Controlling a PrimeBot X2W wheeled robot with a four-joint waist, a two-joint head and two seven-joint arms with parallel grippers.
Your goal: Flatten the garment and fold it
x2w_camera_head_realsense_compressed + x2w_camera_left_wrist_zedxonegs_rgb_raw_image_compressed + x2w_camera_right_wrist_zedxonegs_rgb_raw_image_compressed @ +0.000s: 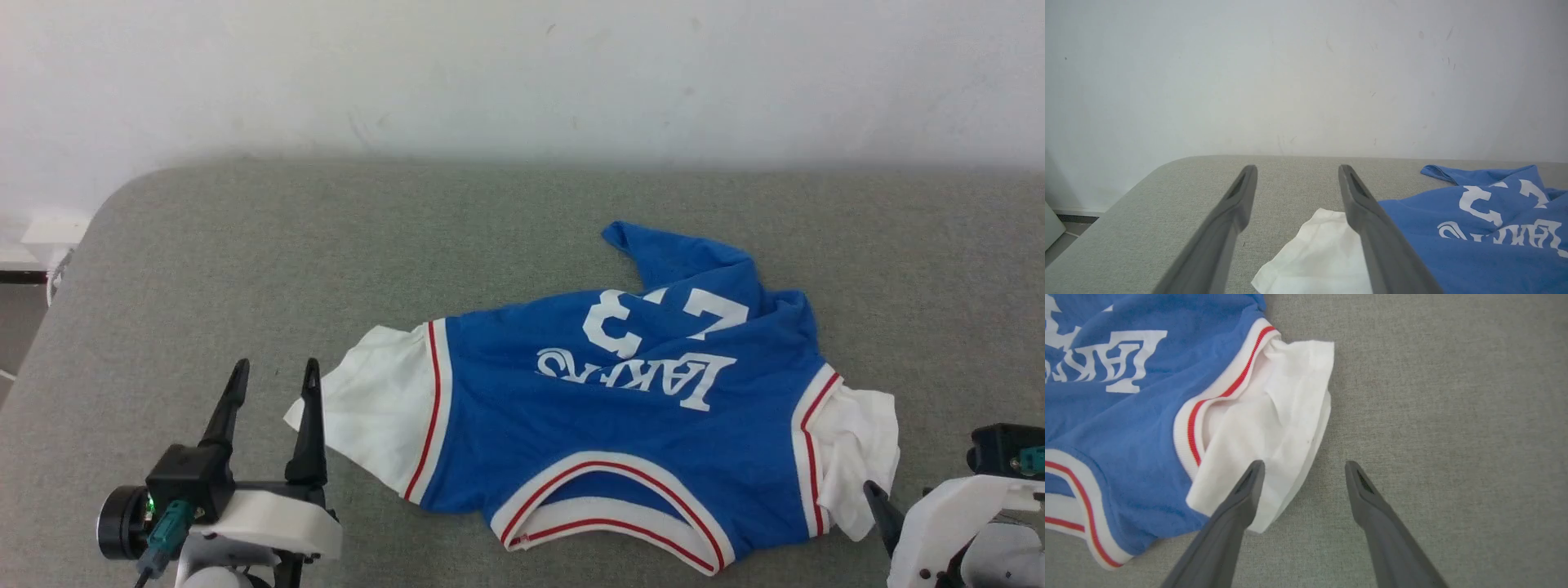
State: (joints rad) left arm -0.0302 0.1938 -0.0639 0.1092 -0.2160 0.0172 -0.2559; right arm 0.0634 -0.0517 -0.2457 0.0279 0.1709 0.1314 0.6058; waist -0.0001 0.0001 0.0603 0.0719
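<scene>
We find the Lakers jersey spread lettering-up (upside down to us) on the grey padded surface. Our left gripper gapes empty, with one white sleeve just at 3 o'clock. Our right gripper is likewise spread, with the other sleeve at 10 o'clock.

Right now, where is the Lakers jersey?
In the head view the jersey lies right of centre on the grey surface, between the left gripper and right gripper.

Left tool: two long dark tapered fingers on a black block. White moulded shell under the block, black round knob and teal connector beside it. Right tool: same fingers, white shell.
</scene>
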